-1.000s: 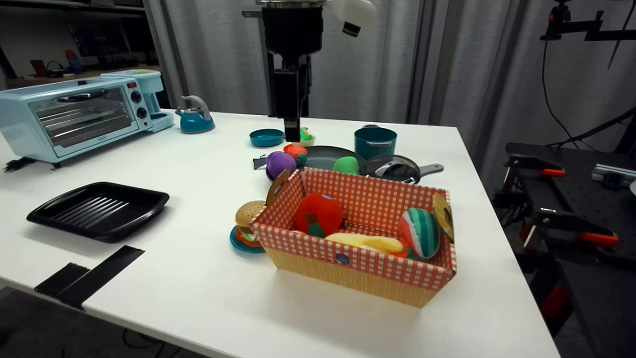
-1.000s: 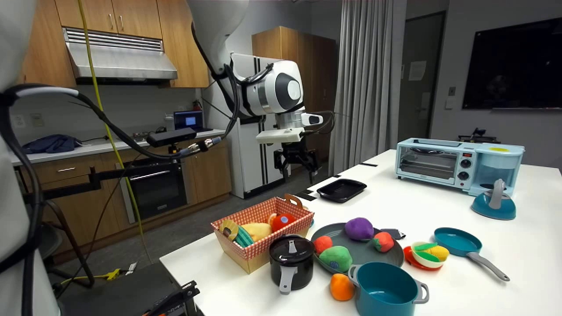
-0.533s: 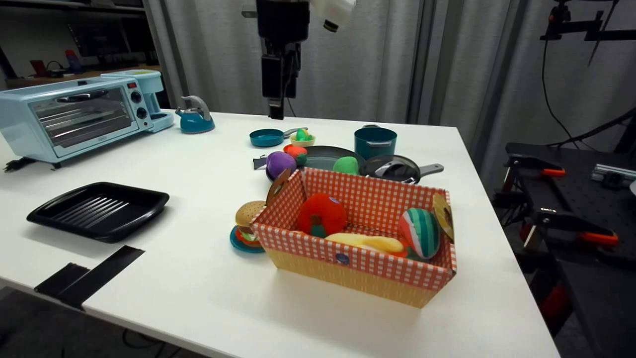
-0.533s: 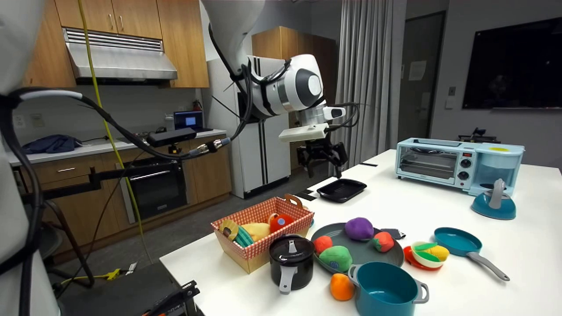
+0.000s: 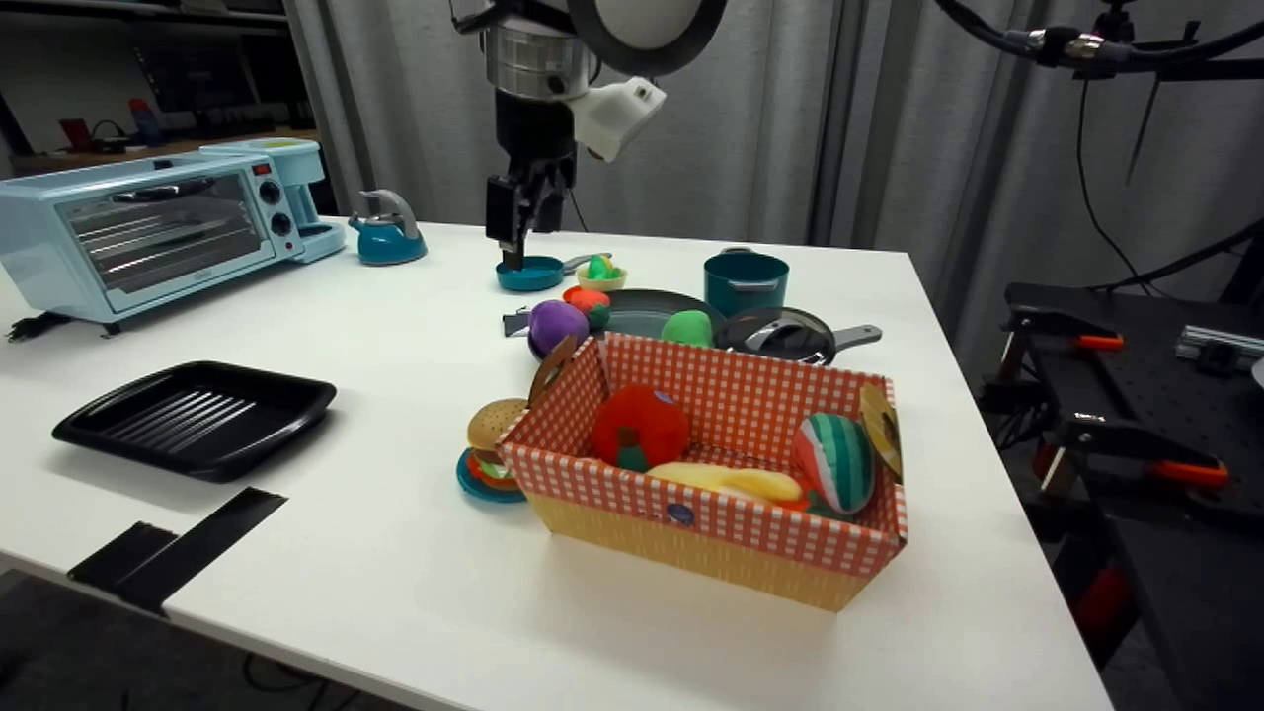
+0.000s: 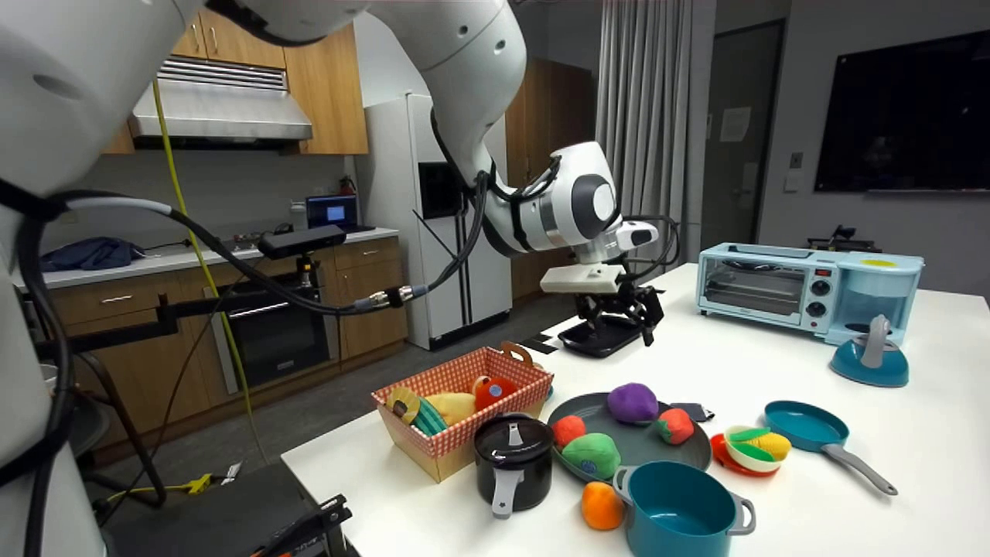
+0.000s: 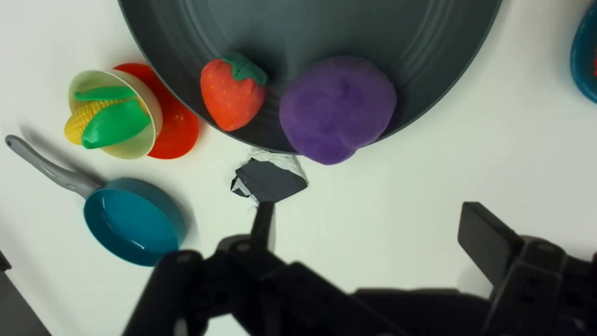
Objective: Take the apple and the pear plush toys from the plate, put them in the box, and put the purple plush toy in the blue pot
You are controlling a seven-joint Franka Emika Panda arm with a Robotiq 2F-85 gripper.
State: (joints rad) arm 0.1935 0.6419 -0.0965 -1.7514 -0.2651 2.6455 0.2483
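While hanging with a wide, empty hand (image 7: pixel 368 217), probably best to go for the purple toy (image 7: pixel 336 105). Find it on the edge of the plate (image 7: pixel 345 23), almost straight ahead and lower.

Seeing only part of the plate (image 7: pixel 322 28) in the wrist view, sliced by the top edge! Getting the gripper (image 7: pixel 366 219) cut off there too, along the bottom. Seeing the arm (image 6: pixel 464 77) clipped by the top edge in both exterior views. Over to an exterior view, missing the base of the pear plush toy (image 5: pixel 688 327) behind the box (image 5: pixel 691 555), and one side of the toy burger (image 5: pixel 494 427)! Can't make out the round sticker (image 5: pixel 680 513) on the box, far too small.
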